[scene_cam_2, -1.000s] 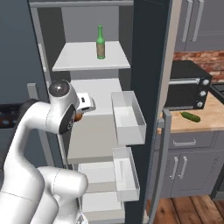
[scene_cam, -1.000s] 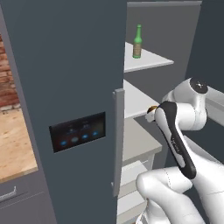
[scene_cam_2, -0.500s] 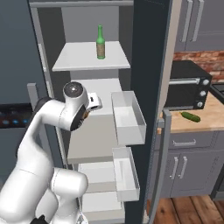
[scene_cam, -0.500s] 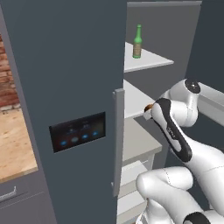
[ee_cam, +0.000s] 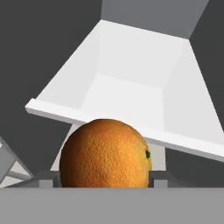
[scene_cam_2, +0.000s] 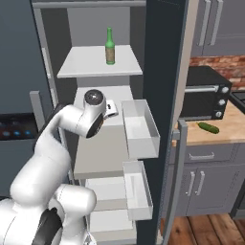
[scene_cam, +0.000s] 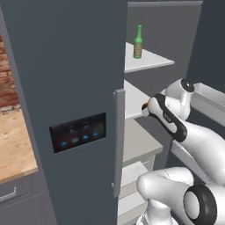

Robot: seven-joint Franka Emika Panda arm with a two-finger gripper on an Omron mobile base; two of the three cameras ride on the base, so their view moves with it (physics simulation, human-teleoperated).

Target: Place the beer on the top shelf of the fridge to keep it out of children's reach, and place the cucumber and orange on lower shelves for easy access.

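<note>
The orange point(ee_cam: 105, 153) sits between my two fingertips point(ee_cam: 46, 178), and my gripper point(ee_cam: 103, 179) is shut on it. In the left base view the gripper point(scene_cam: 147, 107) hangs just over the front edge of the second shelf point(scene_cam: 132, 94) of the open fridge point(scene_cam: 66, 66), with a sliver of the orange point(scene_cam: 144, 106) showing. The beer point(scene_cam_2: 110, 46) stands upright on the top shelf point(scene_cam_2: 91, 64), also seen as the beer point(scene_cam: 138, 42). The cucumber point(scene_cam_2: 208, 127) lies on the wooden counter to the right of the fridge. A lower shelf point(scene_cam_2: 95, 148) lies below my hand.
White door bins point(scene_cam_2: 141, 129) hang on the open fridge door point(scene_cam_2: 162, 72), close to the right of my hand; one bin point(ee_cam: 131, 87) faces the hand camera. A black countertop oven point(scene_cam_2: 203, 93) stands behind the cucumber. Grey drawers point(scene_cam_2: 201, 155) sit under the counter.
The arm has swung the hand with the orange towards the door bins, right in the right base view, and slightly deeper at the second shelf's height. Beer and cucumber have not moved.
</note>
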